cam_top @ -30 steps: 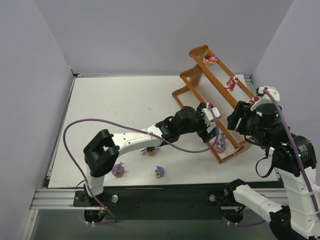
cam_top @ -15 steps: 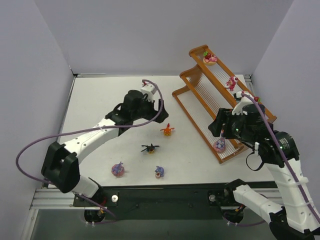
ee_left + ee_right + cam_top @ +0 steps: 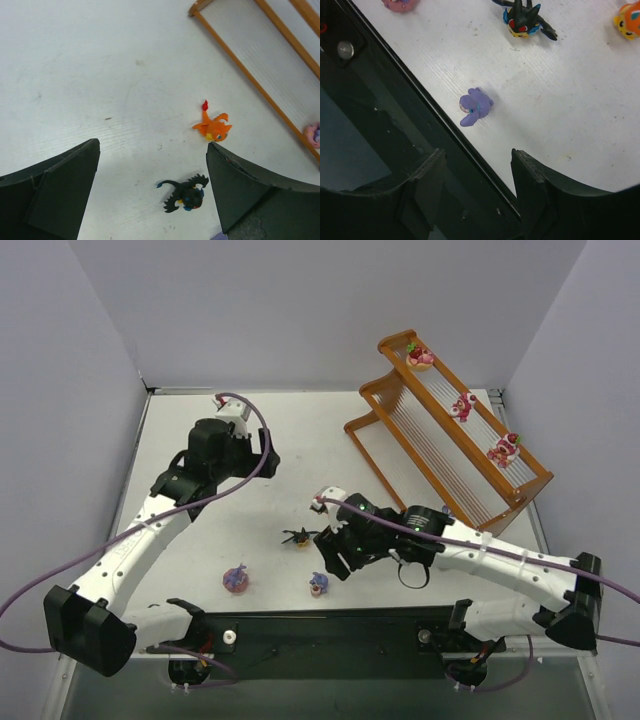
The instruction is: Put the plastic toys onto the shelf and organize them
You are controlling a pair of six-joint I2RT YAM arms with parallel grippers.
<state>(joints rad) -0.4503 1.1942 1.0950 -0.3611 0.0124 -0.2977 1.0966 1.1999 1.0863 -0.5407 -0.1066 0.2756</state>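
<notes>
Both spread, empty: left tool (image 3: 152, 145), right tool (image 3: 477, 155) by purple toy (image 3: 474, 106) near worktop (image 3: 560, 100) edge; off-centre pinch may flick it off.

Table (image 3: 290, 455) is wide open behind the black winged toy (image 3: 298, 536). Right arm (image 3: 470, 552) crowds its right side, purple toy (image 3: 236, 579) sits front-left of it, second purple toy (image 3: 319, 584) front-right.

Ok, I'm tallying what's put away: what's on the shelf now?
Three pink-red toys stand along the top tier of the shelf. The middle tier looks bare. The right arm covers the bottom tier's near end; only a sliver of one purplish toy shows there.
</notes>
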